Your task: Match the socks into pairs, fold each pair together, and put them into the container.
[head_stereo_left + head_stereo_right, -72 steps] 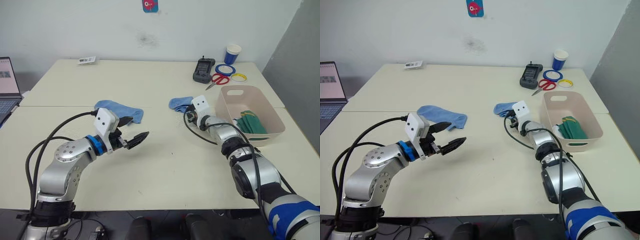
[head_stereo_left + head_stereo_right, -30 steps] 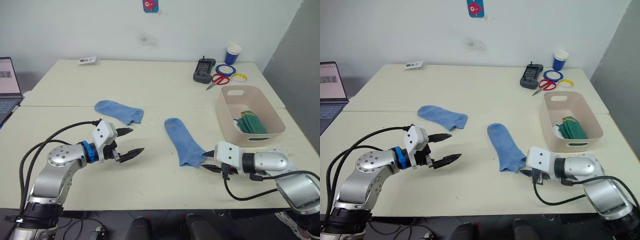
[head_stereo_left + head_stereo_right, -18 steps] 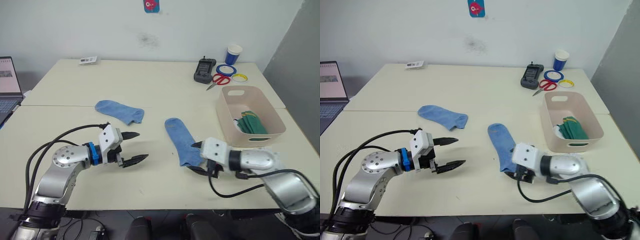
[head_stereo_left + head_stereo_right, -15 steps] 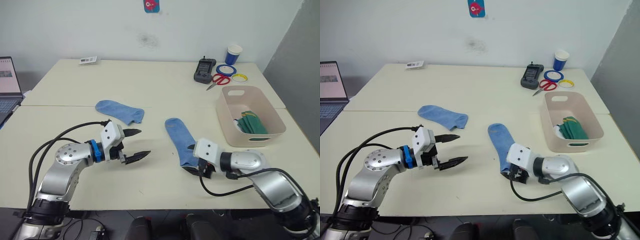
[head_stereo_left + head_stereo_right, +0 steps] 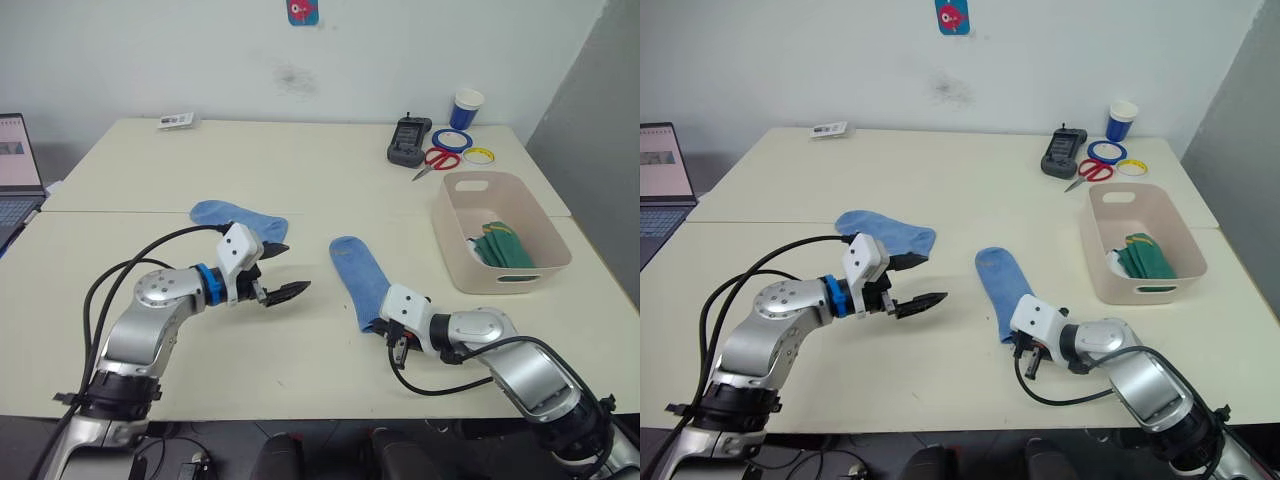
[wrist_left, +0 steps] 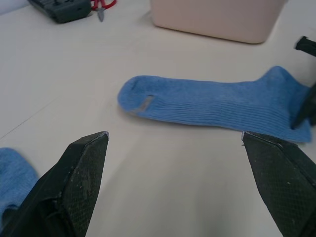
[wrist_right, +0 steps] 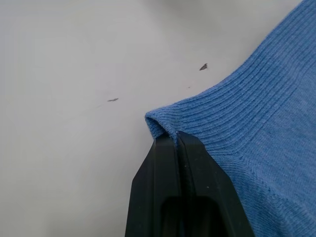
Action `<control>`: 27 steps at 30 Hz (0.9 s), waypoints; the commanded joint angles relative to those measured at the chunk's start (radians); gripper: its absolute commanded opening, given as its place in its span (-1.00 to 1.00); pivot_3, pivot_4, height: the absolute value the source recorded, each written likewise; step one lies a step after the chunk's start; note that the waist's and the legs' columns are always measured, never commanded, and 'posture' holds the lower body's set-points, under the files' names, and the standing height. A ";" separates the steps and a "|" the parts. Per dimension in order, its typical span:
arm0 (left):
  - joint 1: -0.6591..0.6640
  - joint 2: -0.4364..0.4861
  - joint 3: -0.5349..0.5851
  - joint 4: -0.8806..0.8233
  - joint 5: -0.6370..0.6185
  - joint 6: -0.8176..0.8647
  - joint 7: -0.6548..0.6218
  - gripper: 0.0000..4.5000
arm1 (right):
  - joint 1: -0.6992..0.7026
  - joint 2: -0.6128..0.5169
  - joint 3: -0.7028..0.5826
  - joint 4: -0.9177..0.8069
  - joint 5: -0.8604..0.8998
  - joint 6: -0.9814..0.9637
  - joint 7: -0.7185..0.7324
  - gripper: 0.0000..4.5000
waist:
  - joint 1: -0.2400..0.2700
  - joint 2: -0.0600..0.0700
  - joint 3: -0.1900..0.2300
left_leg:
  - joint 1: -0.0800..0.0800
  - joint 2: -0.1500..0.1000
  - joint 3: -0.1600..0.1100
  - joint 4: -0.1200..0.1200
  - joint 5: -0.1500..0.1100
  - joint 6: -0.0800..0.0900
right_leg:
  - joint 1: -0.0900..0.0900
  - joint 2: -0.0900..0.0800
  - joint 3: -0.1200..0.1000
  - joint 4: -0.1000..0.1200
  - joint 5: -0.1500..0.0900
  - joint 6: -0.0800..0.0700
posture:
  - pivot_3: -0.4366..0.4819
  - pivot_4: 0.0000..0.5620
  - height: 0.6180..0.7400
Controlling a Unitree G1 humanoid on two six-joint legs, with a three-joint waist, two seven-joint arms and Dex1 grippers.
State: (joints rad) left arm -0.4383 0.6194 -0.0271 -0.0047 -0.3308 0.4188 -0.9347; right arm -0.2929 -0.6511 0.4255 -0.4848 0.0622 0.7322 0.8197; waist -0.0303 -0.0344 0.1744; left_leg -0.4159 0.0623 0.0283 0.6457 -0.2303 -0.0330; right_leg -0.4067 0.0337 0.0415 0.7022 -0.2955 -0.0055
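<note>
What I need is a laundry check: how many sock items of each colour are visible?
Light blue socks: 2, flat on the table
Dark green sock bundles: 1, in the container; sock count unclear
White sock bundles: 1, mostly hidden beside it
Total: 4

Right pincer nips blue sock's cuff.

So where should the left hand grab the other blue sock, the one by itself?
Probably its near end, coming from the robot's side. The sock lies flat, and that end is closest to the open left hand. Pinching an edge lifts flat cloth most easily.
</note>
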 commanded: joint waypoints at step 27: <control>-0.399 -0.253 -0.248 0.547 0.220 0.021 -0.060 -0.98 | 0.067 -0.185 -0.018 -0.153 -0.055 -0.183 0.077 -1.00 | -0.001 -0.001 0.000 | 0.000 -0.003 0.000 0.001 0.000 0.000 | 0.001 0.004 0.000 -0.001 0.000 0.000 | -0.05 -0.47 0.87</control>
State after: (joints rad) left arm -0.8487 0.3511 -0.3064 0.5896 -0.1108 0.4312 -0.9978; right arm -0.2168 -0.8232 0.4470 -0.6373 0.0171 0.6219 0.8909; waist -0.0308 -0.0353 0.1741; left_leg -0.4161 0.0597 0.0288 0.6469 -0.2302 -0.0331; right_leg -0.4058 0.0380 0.0413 0.7014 -0.2953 -0.0054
